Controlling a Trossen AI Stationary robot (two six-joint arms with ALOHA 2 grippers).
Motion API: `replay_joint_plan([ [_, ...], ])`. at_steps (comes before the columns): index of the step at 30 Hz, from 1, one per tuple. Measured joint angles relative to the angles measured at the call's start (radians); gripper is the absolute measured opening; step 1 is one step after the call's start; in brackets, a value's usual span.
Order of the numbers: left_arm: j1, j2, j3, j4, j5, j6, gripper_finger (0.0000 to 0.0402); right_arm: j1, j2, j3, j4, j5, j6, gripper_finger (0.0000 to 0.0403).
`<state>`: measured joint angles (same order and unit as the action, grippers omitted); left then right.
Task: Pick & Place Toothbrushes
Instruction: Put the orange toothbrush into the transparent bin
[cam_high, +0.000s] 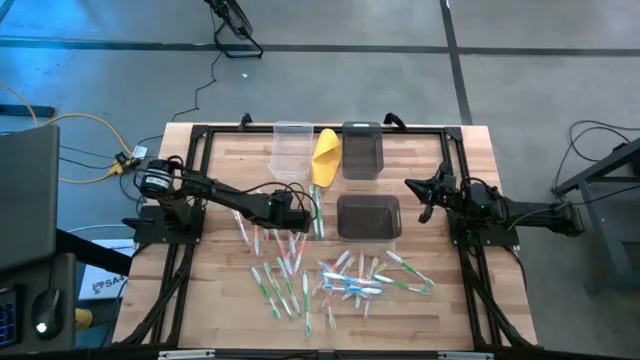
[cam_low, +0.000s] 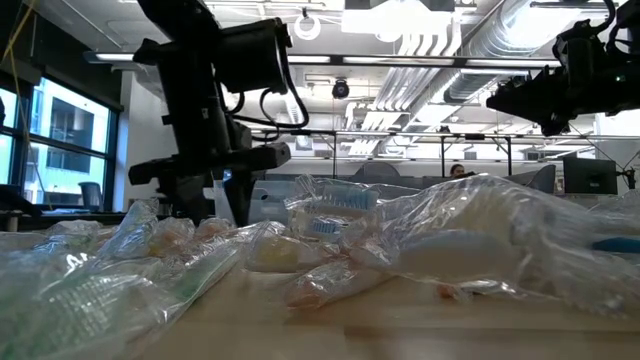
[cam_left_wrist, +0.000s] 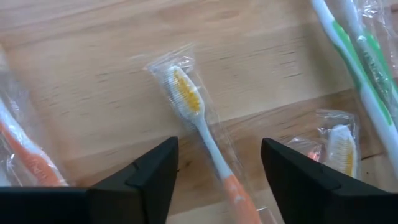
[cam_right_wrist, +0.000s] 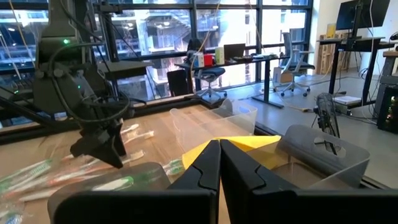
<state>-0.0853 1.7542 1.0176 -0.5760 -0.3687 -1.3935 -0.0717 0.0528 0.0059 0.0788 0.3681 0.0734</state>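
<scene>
Many toothbrushes (cam_high: 340, 275) in clear wrappers lie scattered flat on the wooden table's near half, filling the foreground of the low view (cam_low: 330, 240). My left gripper (cam_high: 297, 215) points steeply down over their far left part, open. In its wrist view, its fingers (cam_left_wrist: 217, 152) stand on either side of a wrapped white toothbrush with an orange handle (cam_left_wrist: 202, 127), touching nothing. My right gripper (cam_high: 420, 196) waits level at the table's right, shut (cam_right_wrist: 219, 163) and empty.
A clear bin (cam_high: 292, 150), a yellow folded object (cam_high: 327, 155) and a dark bin (cam_high: 362, 150) stand at the far middle. Another dark bin (cam_high: 368, 216) sits mid-table, right of my left gripper. A green toothbrush (cam_left_wrist: 357, 68) and another orange one (cam_left_wrist: 31, 155) lie close by.
</scene>
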Motion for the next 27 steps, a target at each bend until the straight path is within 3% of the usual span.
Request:
replay_joint_plan([
  [14,0.000,0.000,0.000,0.003,-0.008,0.001,0.0081,0.000,0.000,0.000,0.001,0.000,0.000,0.0002],
  [27,0.000,0.000,0.000,0.003,-0.010,0.001,0.0023,0.000,0.000,0.000,0.002,0.000,0.000,0.0002],
])
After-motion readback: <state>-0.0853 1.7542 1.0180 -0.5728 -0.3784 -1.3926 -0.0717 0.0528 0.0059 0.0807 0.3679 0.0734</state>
